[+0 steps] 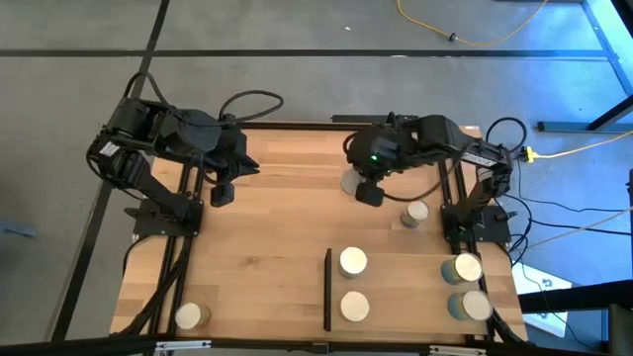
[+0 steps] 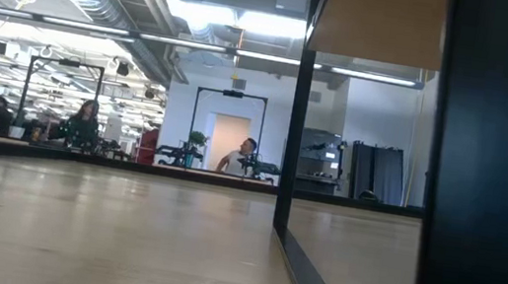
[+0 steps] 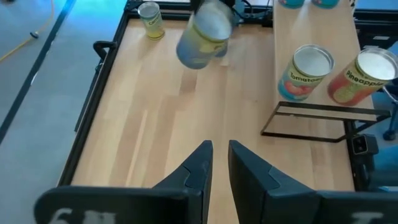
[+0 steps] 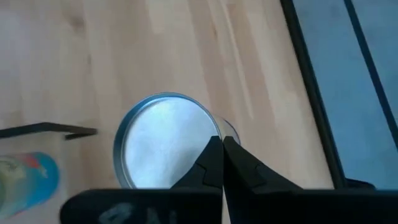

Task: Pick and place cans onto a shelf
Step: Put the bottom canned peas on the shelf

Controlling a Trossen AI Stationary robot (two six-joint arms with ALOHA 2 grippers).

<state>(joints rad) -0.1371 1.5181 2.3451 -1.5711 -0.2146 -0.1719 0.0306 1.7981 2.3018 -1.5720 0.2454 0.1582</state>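
Your right gripper (image 1: 369, 195), fingers pinched shut on the rim of a can (image 1: 353, 182), holds it in the air near the table's (image 1: 267, 247) far edge. Two cans (image 1: 353, 261) stand on the shelf (image 1: 396, 287), others around it. Your left gripper (image 1: 223, 194) waits near the far left corner, fingers a narrow gap apart, empty.

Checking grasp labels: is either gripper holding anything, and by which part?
The right gripper appears pinched shut on the rim of a can; the left gripper holds nothing.
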